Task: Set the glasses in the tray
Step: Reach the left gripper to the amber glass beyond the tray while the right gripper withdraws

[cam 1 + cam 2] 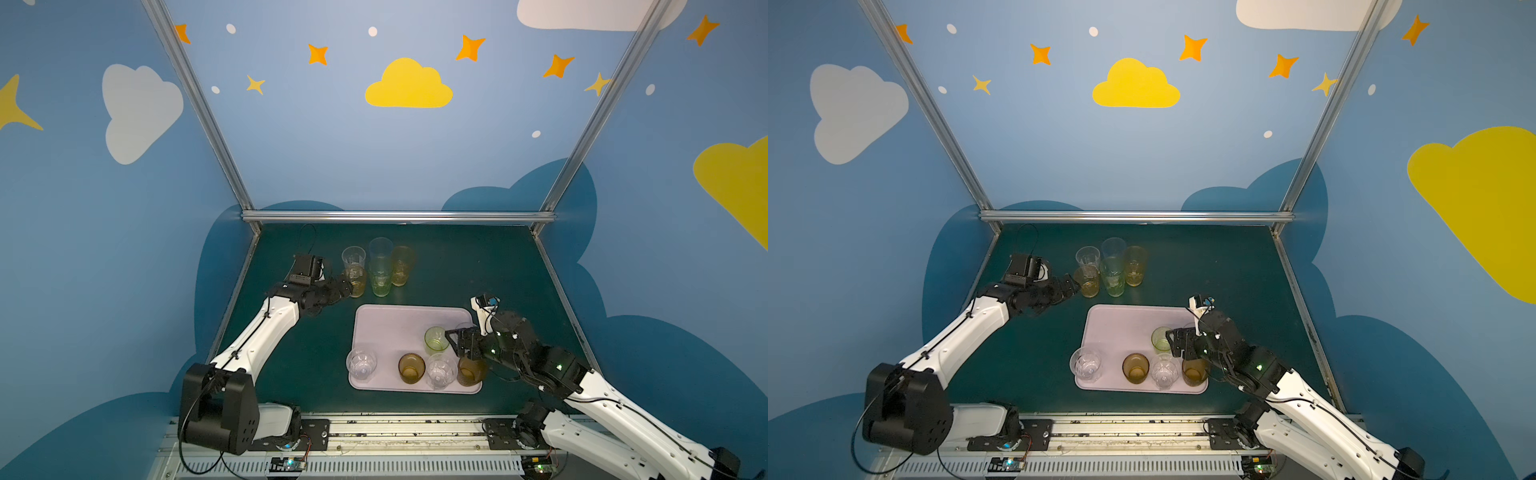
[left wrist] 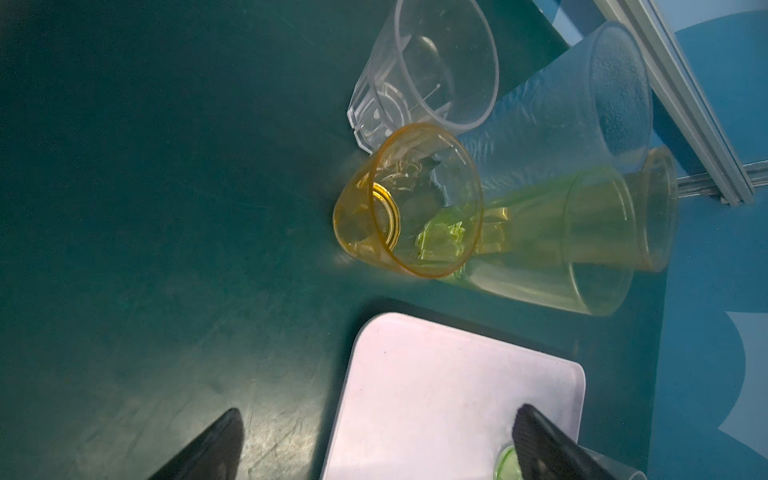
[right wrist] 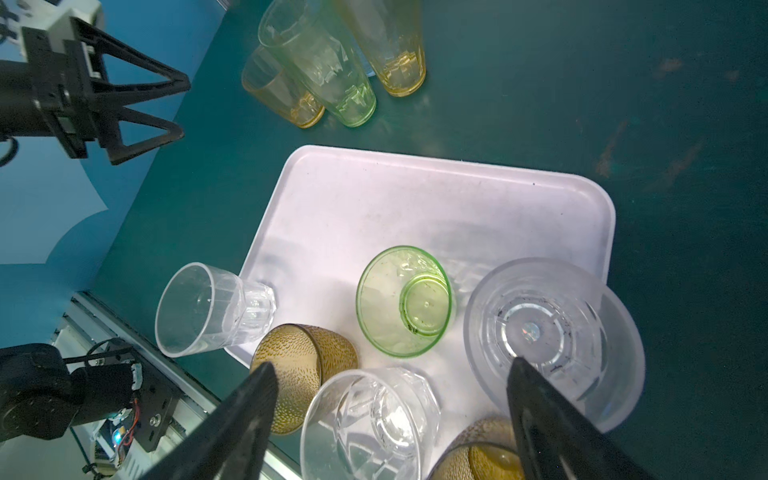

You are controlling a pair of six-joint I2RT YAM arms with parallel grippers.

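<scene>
Glasses (image 1: 411,368) stand six in the pink tray (image 1: 386,324), five on the surface (image 1: 478,266) behind, so the left end effector (image 3: 178,109) gapes empty toward the short amber tumbler (image 1: 356,284), the right end effector (image 1: 454,344) likewise above the tray.

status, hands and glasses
Left hand open near short amber glass. Right hand open, empty, over tray. Six glasses in tray, five on table beyond it, bunched tight.

tray (image 1: 395,328) far half bare, near edge crowded with glasses (image 1: 411,368), five tumblers (image 1: 380,274) clustered behind it, right tabletop (image 1: 478,266) open
</scene>
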